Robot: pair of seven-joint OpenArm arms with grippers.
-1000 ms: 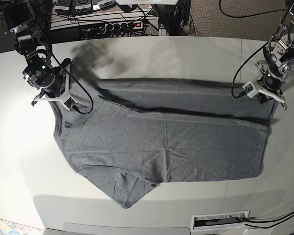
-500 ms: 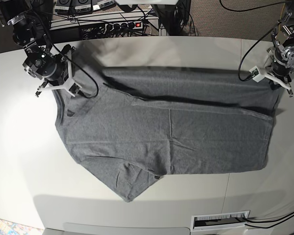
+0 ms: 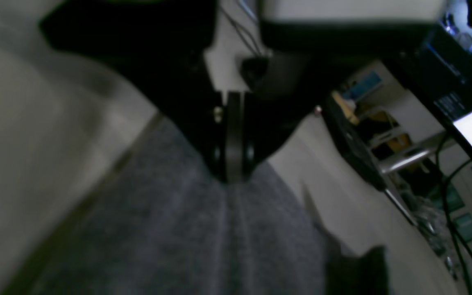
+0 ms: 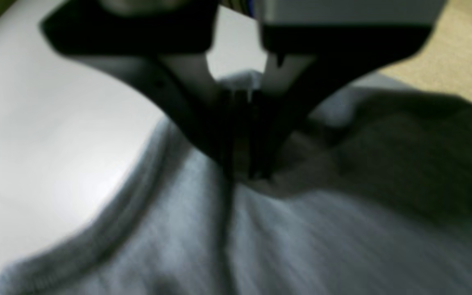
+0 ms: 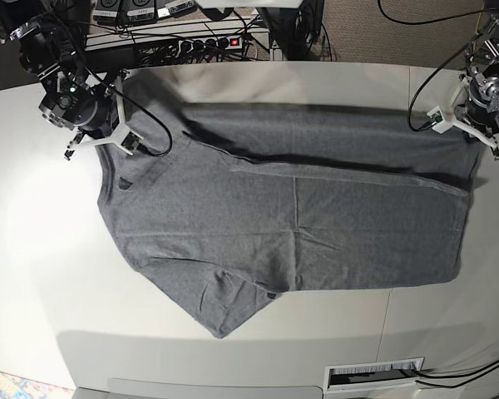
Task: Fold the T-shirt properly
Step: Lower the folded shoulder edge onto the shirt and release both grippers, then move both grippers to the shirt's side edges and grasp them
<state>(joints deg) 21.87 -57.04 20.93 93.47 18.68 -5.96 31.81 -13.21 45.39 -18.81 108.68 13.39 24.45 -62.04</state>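
While you looked down from the base view, the pale tabletop [image 5: 33,249] filled almost the whole frame, and the T-shirt [image 5: 291,224] lay spread across its middle, running from the left third to the right edge of the frame. You saw plain heather-grey cloth, with one long fold line running across its upper part from left to right, and one short sleeve pointing toward the lower centre of the frame. The neck end sat at the left, the hem end at the right.

At the upper left of that frame you had the right claw [image 5: 100,141] down at the shirt's neck-side corner. In the right wrist view that claw [image 4: 242,172] was clamped together on a pinch of the T-shirt [image 4: 301,246], with the ribbed neck band curving away to the lower left.

At the upper right of the base frame you had the left claw [image 5: 472,137] at the shirt's far corner. In the left wrist view that claw [image 3: 232,174] was closed tight on the edge of the grey cloth [image 3: 187,237], which spread below it over the tabletop [image 3: 23,123].

Behind the tabletop, at the top of the base frame, you could make out a power strip [image 5: 204,43] and cables.
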